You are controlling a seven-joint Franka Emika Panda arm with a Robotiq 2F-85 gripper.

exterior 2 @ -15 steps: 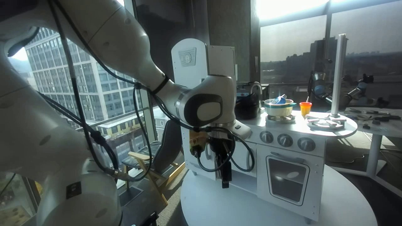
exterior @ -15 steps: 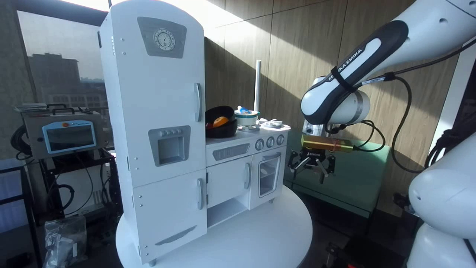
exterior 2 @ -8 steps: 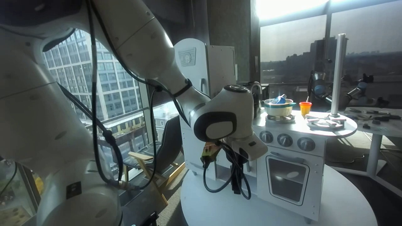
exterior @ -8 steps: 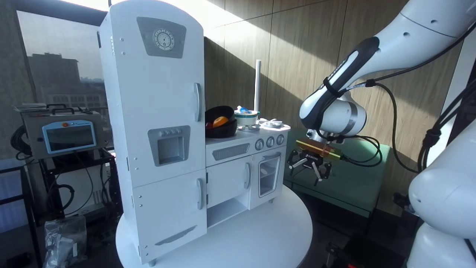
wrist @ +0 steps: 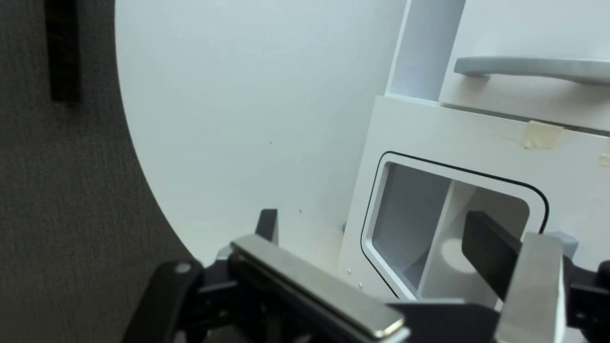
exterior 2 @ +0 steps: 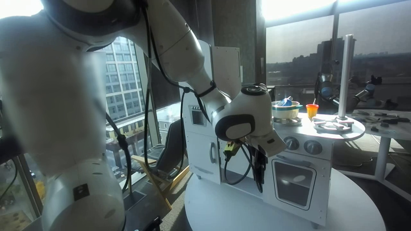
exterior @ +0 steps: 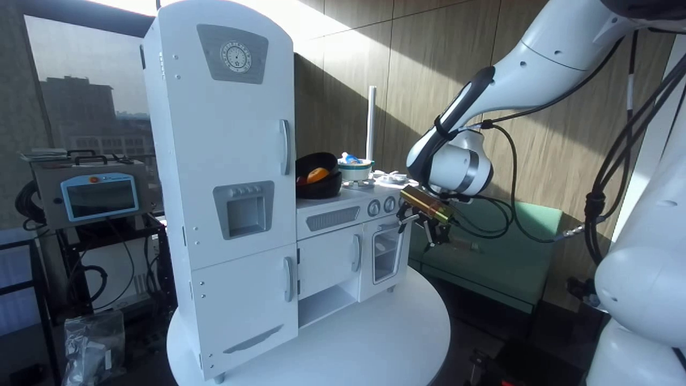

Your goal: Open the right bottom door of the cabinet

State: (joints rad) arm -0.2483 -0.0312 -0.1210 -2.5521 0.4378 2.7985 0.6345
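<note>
The cabinet is a white toy kitchen with a tall tower and a lower counter unit, shown in both exterior views. Its right bottom door is shut; it is a white panel with a framed window, also in an exterior view and the wrist view. The door's grey bar handle runs across its top; in the wrist view it is mostly hidden behind a finger. My gripper is open, tilted and empty, in front of the door and apart from it. Its spread fingers fill the bottom of the wrist view.
A middle door with an upright handle and an open shelf below lie beside the right door. Round knobs sit above it. Black bowls, a pot and an orange cup stand on top. The round table carries the cabinet.
The arm and gripper have moved towards the cabinet, leftward in an exterior view and rightward in an exterior view facing the oven side. The gripper has tilted and stays open. The doors have not moved.
</note>
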